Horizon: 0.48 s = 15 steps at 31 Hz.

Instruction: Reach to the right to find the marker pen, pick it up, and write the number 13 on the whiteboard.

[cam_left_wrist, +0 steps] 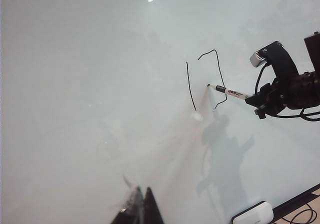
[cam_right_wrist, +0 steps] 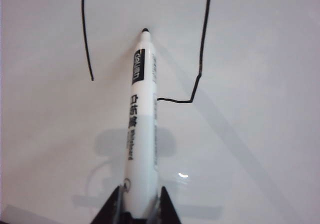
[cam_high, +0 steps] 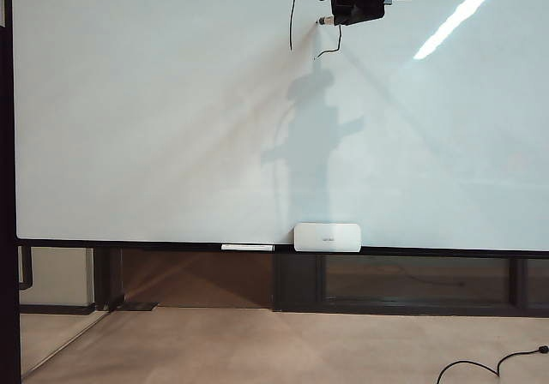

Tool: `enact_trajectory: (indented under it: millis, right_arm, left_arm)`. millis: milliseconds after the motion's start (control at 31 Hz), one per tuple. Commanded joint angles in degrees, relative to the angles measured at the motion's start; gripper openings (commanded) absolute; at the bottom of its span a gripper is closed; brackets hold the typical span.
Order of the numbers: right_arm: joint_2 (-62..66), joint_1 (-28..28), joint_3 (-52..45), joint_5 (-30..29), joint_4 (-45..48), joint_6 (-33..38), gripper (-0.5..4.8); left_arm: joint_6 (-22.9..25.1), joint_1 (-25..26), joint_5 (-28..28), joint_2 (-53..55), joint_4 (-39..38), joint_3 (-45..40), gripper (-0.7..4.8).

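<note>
Right gripper [cam_right_wrist: 140,204] fingers clamped on marker pen [cam_right_wrist: 140,124], tip at whiteboard [cam_high: 129,127] between strokes of number 13 [cam_left_wrist: 205,81]. Left gripper [cam_left_wrist: 139,206] off board, fingers fully shut.

Beige floor [cam_high: 283,345] runs beneath a dark low frame [cam_high: 412,281], with a black cable [cam_high: 489,367] (looping) at the right corner.

The whiteboard's ledge [cam_high: 171,247] bears a white rounded box [cam_high: 327,237] and, seemingly, a thin stick [cam_high: 247,248].
</note>
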Motion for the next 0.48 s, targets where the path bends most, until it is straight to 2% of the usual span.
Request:
enact_trajectory:
  millis: [32, 194, 484]
  right_arm:
    - [-0.5, -0.1, 0.3, 1.7, 1.4, 0.2, -0.05]
    - [-0.5, -0.2, 0.3, 2.3, 1.1, 0.2, -0.05]
    - [-0.5, -0.2, 0.3, 7.1, 0.3, 0.2, -0.05]
  left_arm:
    - [0.3, 0.0, 0.2, -0.2, 1.0, 0.3, -0.05]
    - [0.3, 0.0, 0.2, -0.2, 1.0, 0.3, -0.05]
    - [0.3, 0.0, 0.2, -0.2, 1.0, 0.3, -0.05]
